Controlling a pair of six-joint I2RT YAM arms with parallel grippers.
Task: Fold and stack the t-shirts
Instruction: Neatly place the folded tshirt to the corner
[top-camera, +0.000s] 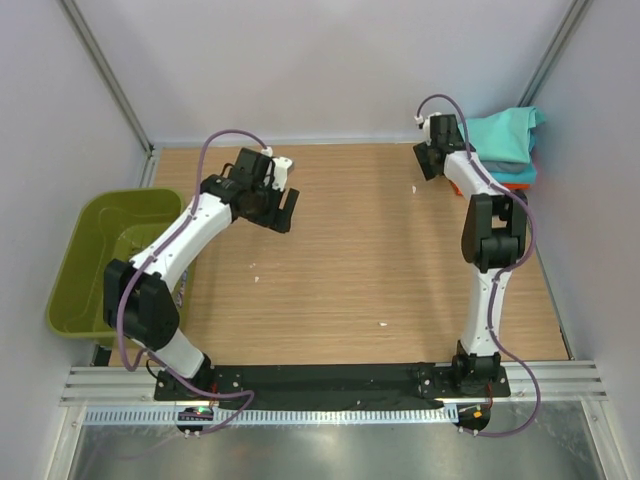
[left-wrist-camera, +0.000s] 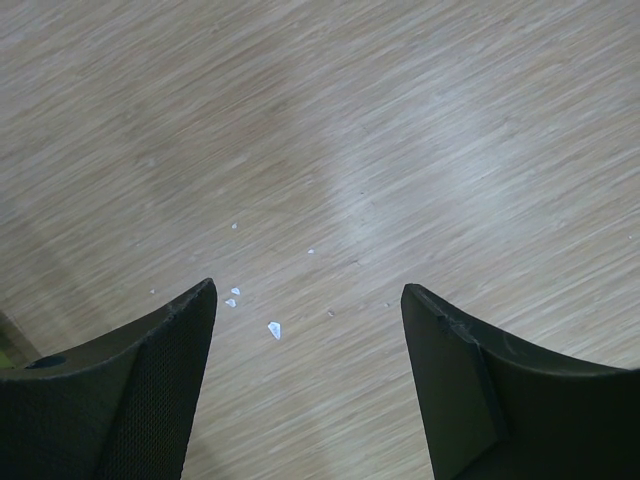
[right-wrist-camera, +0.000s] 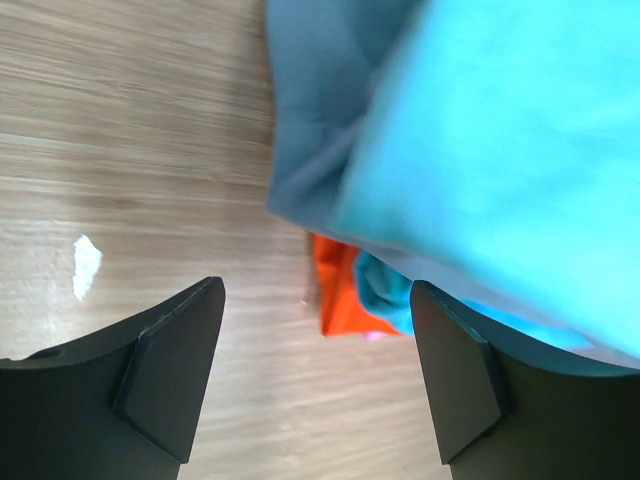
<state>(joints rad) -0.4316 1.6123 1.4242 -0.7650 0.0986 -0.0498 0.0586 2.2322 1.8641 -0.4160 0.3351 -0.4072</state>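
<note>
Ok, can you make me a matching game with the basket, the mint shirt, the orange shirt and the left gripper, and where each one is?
Things:
1 basket
2 mint shirt
3 orange shirt
4 left gripper

Places:
A bottom of the pile
B open over the bare table
C beside the table's left edge
D top of the pile

Pairs: 1-C, 2-D, 3-A, 4-B
</note>
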